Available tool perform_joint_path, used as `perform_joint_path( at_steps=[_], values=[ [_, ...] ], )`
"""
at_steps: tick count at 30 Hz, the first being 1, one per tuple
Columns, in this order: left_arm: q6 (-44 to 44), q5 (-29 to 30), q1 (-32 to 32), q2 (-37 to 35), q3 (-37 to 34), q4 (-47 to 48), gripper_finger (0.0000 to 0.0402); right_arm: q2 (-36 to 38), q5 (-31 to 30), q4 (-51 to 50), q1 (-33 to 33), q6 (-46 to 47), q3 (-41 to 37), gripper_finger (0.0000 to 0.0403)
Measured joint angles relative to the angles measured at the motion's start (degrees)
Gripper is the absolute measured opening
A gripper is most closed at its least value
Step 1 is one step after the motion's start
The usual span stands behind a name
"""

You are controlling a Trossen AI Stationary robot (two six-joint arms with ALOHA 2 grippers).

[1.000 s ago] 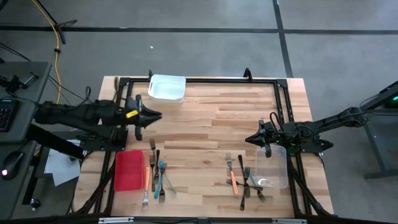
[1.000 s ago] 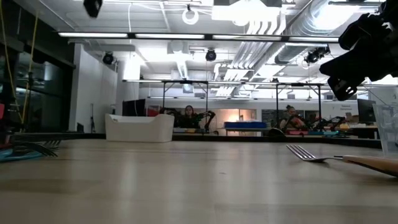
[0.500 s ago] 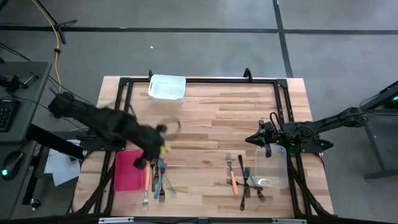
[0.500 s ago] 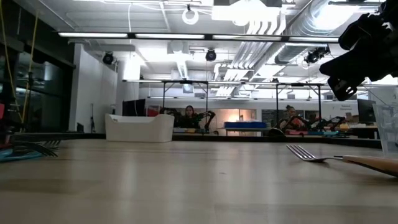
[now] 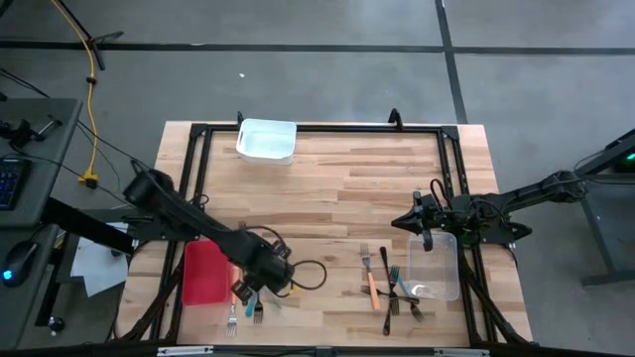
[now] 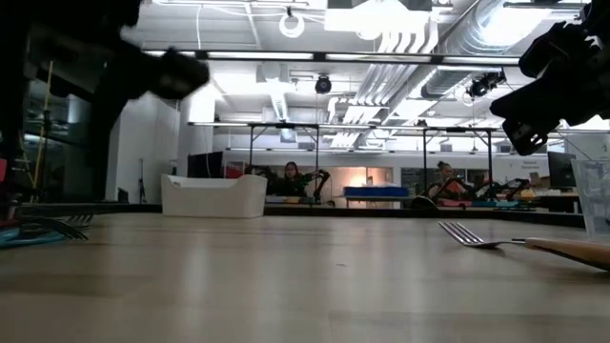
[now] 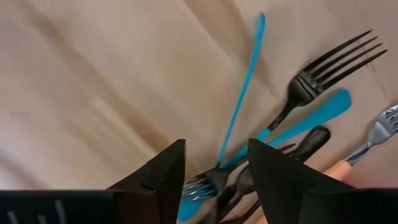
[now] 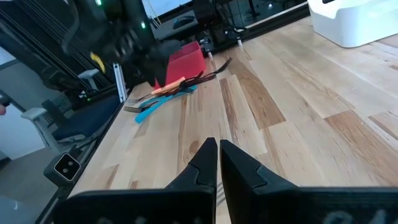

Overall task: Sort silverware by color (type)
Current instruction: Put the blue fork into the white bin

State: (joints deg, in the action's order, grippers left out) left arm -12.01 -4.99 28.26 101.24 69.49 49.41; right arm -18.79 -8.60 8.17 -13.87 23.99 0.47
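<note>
While reaching low over the front-left corner of the bench (image 5: 327, 193), left claw (image 5: 253, 285) hangs right above the left pile of silverware (image 5: 250, 288), just beside the red tray (image 5: 203, 273). Fingers (image 7: 155, 180) spread apart, holding nothing, straddling a slim teal handle (image 7: 242, 87) that runs up between them. Black fork (image 7: 323, 68), a second teal handle (image 7: 311, 118), another dark piece (image 7: 305, 146) and a grey fork (image 7: 379, 130) fan out just past the fingertips, overlapping one another. White tub (image 5: 266, 140) sits at the far edge, well apart from the pile. Right pile of silverware (image 5: 389, 283) lies toward the front right: an orange-handled fork (image 5: 370, 278) beside dark ones, with a teal piece crossing them, touching the clear tub (image 5: 435, 266). Right claw (image 5: 417, 220) waits above that tub's far corner, fingers (image 8: 205, 165) pressed nearly together, gripping nothing.
</note>
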Motion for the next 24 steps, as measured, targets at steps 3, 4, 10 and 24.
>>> perform_joint_path(
  at_steps=[3, 4, 10, 24],
  values=[
    [1.2, -0.8, 0.5, 3.3, 0.0, 0.1, 0.0162, 0.0, 0.0, -0.3, 0.0, 0.0, 0.0, 0.0005],
    [1.2, -1.0, 0.7, 4.1, 0.0, 0.0, 0.0162, 0.0, 0.0, -0.3, 0.0, 0.0, 0.0, 0.0005],
    [0.4, -1.5, 1.5, 7.7, 0.0, -1.9, 0.0162, 0.0, 0.0, -0.3, 0.0, 0.0, 0.0, 0.0005],
    [-1.5, 0.7, 0.4, 9.4, 0.0, -4.8, 0.0019, 0.0, 0.0, -0.7, 0.0, 0.0, 0.0, 0.0005]
  ],
)
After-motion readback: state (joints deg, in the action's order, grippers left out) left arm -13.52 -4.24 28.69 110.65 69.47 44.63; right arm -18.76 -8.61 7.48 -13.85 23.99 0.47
